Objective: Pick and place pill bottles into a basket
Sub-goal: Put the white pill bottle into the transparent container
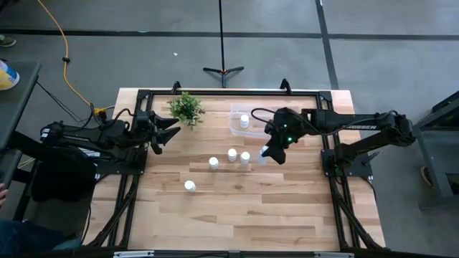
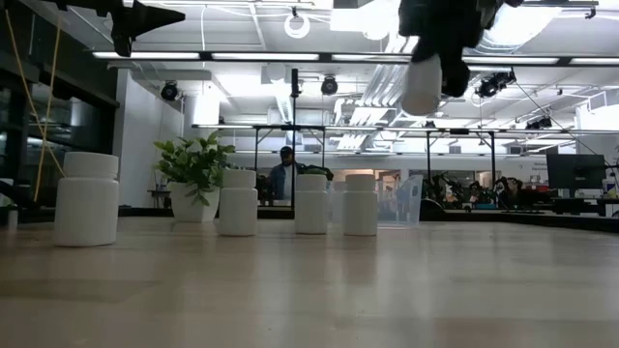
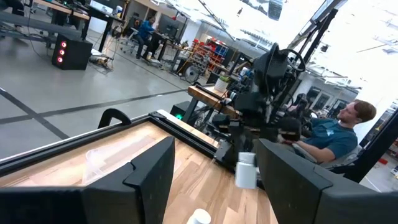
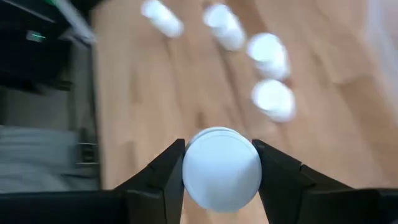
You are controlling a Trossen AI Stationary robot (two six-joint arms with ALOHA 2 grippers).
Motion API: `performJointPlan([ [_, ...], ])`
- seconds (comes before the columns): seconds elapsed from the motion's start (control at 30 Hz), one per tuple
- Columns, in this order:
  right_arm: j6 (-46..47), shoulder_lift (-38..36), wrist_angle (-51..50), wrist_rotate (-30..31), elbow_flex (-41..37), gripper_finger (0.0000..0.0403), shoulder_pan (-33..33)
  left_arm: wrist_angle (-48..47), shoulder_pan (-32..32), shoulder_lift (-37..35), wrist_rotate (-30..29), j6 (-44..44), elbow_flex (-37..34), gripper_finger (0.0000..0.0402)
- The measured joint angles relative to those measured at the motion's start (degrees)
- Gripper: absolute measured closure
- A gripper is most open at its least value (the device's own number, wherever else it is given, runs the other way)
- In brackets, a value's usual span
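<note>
While lifted well above the wooden table (image 1: 244, 208), held tight between both dark fingers of the right gripper (image 4: 221, 167): one small white round pill bottle with a white cap (image 4: 221, 169), hanging just to the right of the bottles on the table and near the clear see-through plastic bin (image 1: 252, 126); inside that bin at the far side of the table, one more white bottle (image 1: 244, 121); standing upright on the wood, four others: two close together in the middle (image 1: 232, 154) (image 1: 245, 157), one a little to the left (image 1: 214, 163), and one nearer and farther left, apart from the rest (image 1: 189, 185); at the far left of the table, a small green potted plant (image 1: 186, 107); just left of the plant, up in the air, the left gripper (image 1: 169, 131), fingers spread wide with nothing between them.
</note>
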Motion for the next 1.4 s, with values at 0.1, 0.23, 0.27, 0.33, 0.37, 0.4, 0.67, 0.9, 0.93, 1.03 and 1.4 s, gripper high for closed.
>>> performJointPlan([
  [0.1,-1.2,0.0,-3.1,4.5,0.0,0.0252,0.0,0.0,0.0,0.0,0.0,0.0,0.0,0.0142],
  [0.23,-2.3,0.0,-4.7,10.4,0.0,0.0250,0.0,0.0,0.0,0.0,0.0,0.0,0.0,0.0142],
  [0.27,-2.4,0.0,-4.9,12.0,0.0,0.0250,0.0,0.0,0.0,0.0,0.0,0.0,0.0,0.0142],
  [0.33,-2.7,0.0,-5.1,15.1,0.0,0.0250,0.0,0.0,0.0,0.0,0.0,0.0,0.0,0.0142],
  [0.37,-2.9,0.0,-5.2,16.3,0.0,0.0251,-0.1,0.0,0.0,0.0,0.0,0.0,0.0,0.0142],
  [0.4,-3.2,0.0,-5.3,17.5,0.0,0.0251,-0.2,0.0,0.0,0.0,0.0,0.0,0.0,0.0142],
  [0.67,-3.9,0.0,-5.1,23.0,0.0,0.0251,-4.0,0.0,0.0,0.0,0.0,0.0,0.0,0.0142],
  [0.9,-1.7,1.3,1.1,24.2,0.0,0.0250,-8.5,0.0,0.0,0.0,0.0,0.0,0.0,0.0142],
  [0.93,-1.5,1.7,2.4,24.2,0.0,0.0250,-9.0,0.0,0.0,0.0,0.0,0.0,0.0,0.0142],
  [1.03,-1.6,3.4,6.4,24.3,0.0,0.0251,-10.1,0.0,0.0,0.0,0.0,0.0,0.0,0.0142],
  [1.4,-1.8,11.0,15.1,24.6,0.0,0.0251,-12.2,0.1,0.0,0.0,0.0,-0.4,0.0,0.0142],
])
